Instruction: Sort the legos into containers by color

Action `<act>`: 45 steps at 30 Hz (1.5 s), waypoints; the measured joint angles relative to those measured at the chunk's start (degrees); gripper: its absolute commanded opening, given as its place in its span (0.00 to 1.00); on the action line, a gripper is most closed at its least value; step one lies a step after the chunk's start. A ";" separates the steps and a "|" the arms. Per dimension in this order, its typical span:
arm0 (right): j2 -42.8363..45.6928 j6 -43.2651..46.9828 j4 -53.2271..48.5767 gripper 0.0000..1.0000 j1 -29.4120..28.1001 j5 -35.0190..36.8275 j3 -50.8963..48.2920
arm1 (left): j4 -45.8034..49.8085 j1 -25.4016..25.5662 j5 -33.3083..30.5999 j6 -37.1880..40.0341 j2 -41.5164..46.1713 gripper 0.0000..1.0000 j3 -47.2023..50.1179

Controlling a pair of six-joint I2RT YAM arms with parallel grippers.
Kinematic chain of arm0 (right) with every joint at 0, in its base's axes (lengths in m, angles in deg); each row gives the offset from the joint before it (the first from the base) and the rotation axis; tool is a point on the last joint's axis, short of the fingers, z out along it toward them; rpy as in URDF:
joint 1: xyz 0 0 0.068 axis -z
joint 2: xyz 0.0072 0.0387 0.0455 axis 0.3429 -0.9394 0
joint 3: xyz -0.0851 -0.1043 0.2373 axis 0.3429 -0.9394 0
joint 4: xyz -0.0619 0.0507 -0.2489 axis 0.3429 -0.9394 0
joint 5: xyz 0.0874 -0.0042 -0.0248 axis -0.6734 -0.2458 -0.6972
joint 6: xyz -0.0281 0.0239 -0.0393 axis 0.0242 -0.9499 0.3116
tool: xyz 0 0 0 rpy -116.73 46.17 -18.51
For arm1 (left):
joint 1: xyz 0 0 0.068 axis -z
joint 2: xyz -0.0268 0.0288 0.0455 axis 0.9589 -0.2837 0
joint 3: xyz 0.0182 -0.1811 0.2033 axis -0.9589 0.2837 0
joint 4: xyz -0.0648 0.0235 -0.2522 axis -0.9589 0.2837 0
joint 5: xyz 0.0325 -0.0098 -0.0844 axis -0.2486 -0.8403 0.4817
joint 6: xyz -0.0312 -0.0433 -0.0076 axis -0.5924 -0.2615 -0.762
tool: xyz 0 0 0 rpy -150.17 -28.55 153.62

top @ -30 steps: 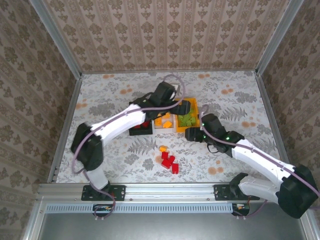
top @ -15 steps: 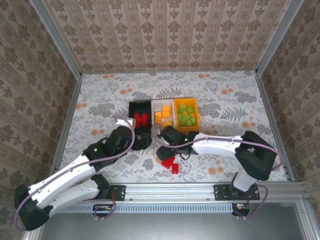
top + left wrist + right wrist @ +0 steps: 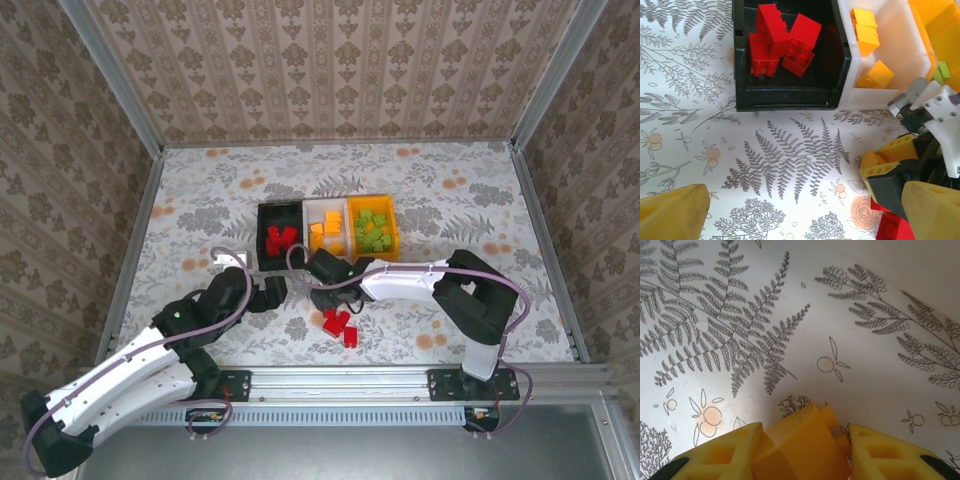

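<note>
Three bins stand joined in a row on the table [image 3: 200, 200]: left bin [image 3: 266, 215], middle bin [image 3: 326, 204], right bin [image 3: 390, 254], bricks [image 3: 280, 238] in each. Loose bricks [image 3: 337, 325] lie before the middle bin. Between them sits the right gripper [image 3: 805, 432], a brick [image 3: 797, 450] between its fingers; the left gripper [image 3: 280, 290] is just left of it

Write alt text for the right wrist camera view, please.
The right gripper clamps an orange-yellow brick between its yellow fingers at the bottom edge. Beyond it lies a white table surface printed with grey ferns.
</note>
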 measured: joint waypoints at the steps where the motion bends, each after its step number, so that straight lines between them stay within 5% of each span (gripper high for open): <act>1: 0.00 0.02 0.09 0.30 0.13 0.11 -0.04 | 0.13 -0.15 0.00 0.00 0.15 1.00 0.00; 15: 14.69 -1.31 1.11 0.28 6.01 0.96 -1.97 | 0.42 -0.85 0.31 0.68 -0.37 1.00 0.09; 24: 1.29 -3.04 0.33 0.31 12.63 1.05 16.09 | -3.50 -1.05 3.61 2.75 -8.20 1.00 0.33; 28: -5.64 -4.31 -1.70 0.39 14.23 1.44 21.70 | -5.95 -0.74 5.53 4.11 -11.67 0.99 0.35; 34: -9.25 -5.99 -3.63 0.68 15.23 1.33 25.22 | -10.67 1.53 9.31 7.69 -18.01 0.99 0.37; 45: -3.98 -6.91 -3.08 0.75 15.69 0.74 21.20 | -21.05 11.76 15.08 15.26 -32.52 0.95 0.20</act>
